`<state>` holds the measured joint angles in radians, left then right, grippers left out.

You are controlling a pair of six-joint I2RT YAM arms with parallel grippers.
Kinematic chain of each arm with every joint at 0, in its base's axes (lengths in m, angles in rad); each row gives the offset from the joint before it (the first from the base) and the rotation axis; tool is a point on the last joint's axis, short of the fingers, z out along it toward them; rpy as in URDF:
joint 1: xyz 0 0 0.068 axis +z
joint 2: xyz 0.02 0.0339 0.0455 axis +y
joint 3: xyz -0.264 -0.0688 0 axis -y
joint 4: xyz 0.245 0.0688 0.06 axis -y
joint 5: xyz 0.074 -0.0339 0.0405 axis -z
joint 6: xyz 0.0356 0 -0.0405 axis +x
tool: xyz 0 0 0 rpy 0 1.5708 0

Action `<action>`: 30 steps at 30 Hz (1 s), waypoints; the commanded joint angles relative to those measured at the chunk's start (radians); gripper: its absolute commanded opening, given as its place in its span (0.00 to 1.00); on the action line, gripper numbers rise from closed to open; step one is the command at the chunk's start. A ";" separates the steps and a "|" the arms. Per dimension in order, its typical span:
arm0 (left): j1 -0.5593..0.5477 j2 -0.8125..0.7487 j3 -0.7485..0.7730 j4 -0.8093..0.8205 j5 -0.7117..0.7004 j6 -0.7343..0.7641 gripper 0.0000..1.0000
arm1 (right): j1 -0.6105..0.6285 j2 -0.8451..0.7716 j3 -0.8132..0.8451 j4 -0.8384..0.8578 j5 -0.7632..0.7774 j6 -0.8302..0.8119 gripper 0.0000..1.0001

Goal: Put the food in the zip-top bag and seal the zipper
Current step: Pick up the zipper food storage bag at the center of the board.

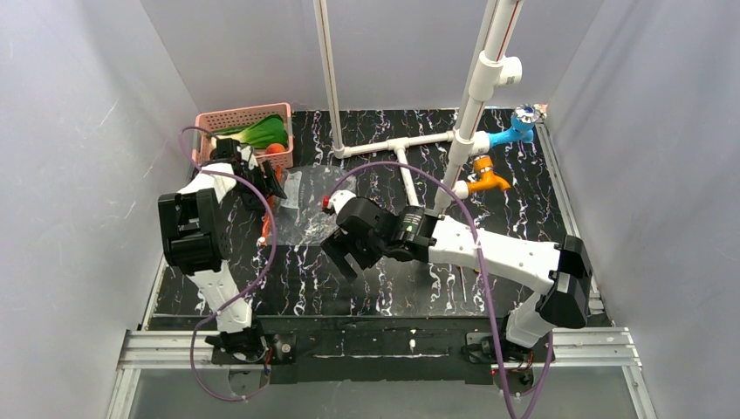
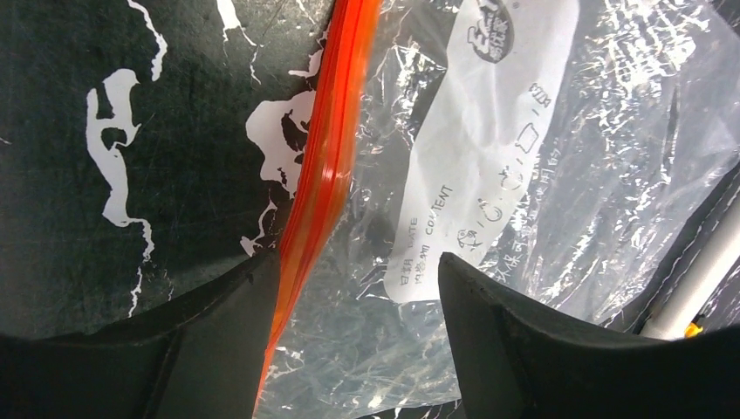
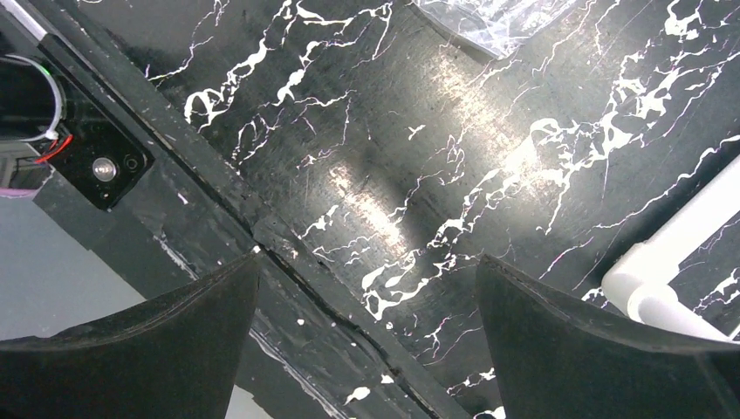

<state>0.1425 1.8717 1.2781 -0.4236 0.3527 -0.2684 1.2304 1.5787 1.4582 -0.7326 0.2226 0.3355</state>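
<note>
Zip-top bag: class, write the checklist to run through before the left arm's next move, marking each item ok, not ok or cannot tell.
1. Zipper lies between the left pincer fingers: ok, close to one finger.
2. Left pincer clamped on the zipper: not ok, jaws apart.
3. Zip-top bag resting on the table: ok.
4. Bag mouth open: cannot tell.
5. Food inside the bag: not ok, bok choy lies in the pink basket.
6. Right pincer free: ok, open, nothing between its fingers.
</note>
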 commanded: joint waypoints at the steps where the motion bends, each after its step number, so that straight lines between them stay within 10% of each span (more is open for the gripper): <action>1: -0.010 -0.007 0.032 -0.021 0.026 0.031 0.65 | -0.007 -0.047 0.006 -0.005 -0.038 0.017 1.00; 5: -0.021 -0.011 0.029 -0.024 0.011 0.043 0.67 | -0.007 -0.058 -0.011 0.001 -0.051 0.047 1.00; 20: -0.092 -0.007 0.049 -0.064 0.069 0.058 0.02 | -0.017 -0.047 0.003 -0.028 -0.012 0.108 1.00; 30: -0.119 -0.134 0.004 -0.039 0.124 0.011 0.00 | -0.032 -0.016 0.019 -0.031 0.024 0.132 1.00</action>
<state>0.0322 1.8557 1.2980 -0.4591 0.4183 -0.2367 1.2098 1.5494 1.4448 -0.7609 0.2184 0.4496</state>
